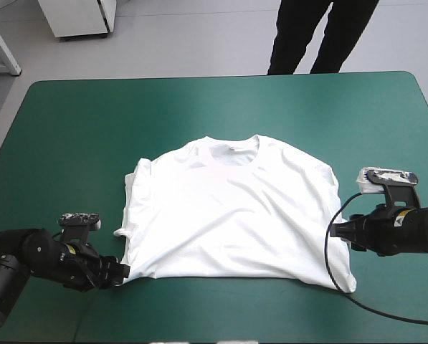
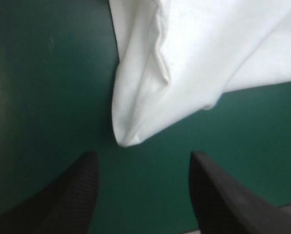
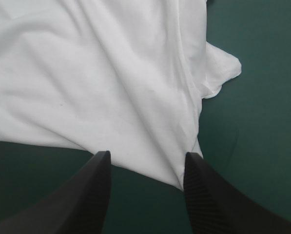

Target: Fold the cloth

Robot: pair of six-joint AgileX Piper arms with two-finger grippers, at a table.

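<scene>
**Both arms low over the bench (image 1: 70, 115), reaching inward from its near side.**

- **Left arm (image 1: 27, 261):** it enters from the near-left. The left end effector (image 1: 122, 273) points at the near-left hem corner of the T-shirt (image 1: 228, 215). In the wrist view its fingers (image 2: 82, 190) stand wide apart. The rounded, creased corner of the T-shirt (image 2: 150, 97) lies just ahead of the gap, clear of both fingers.
- **Right arm (image 1: 407, 229):** it enters level from the right. The right end effector (image 1: 337, 231) sits at the T-shirt's right edge, somewhat farther from the near edge than the near-right corner. Its fingers (image 3: 87, 195) are likewise apart. A pointed fold of white cloth (image 3: 150, 136) runs in between them and reaches one finger's inner side; contact cannot be confirmed.
- **T-shirt:** it lies spread flat at the bench's middle, collar toward the far edge. The sleeve on the left side is bunched against the body, and soft wrinkles cross the front.
- **Surface:** the teal-green cover (image 1: 307, 107) shows on every side of the T-shirt.
</scene>
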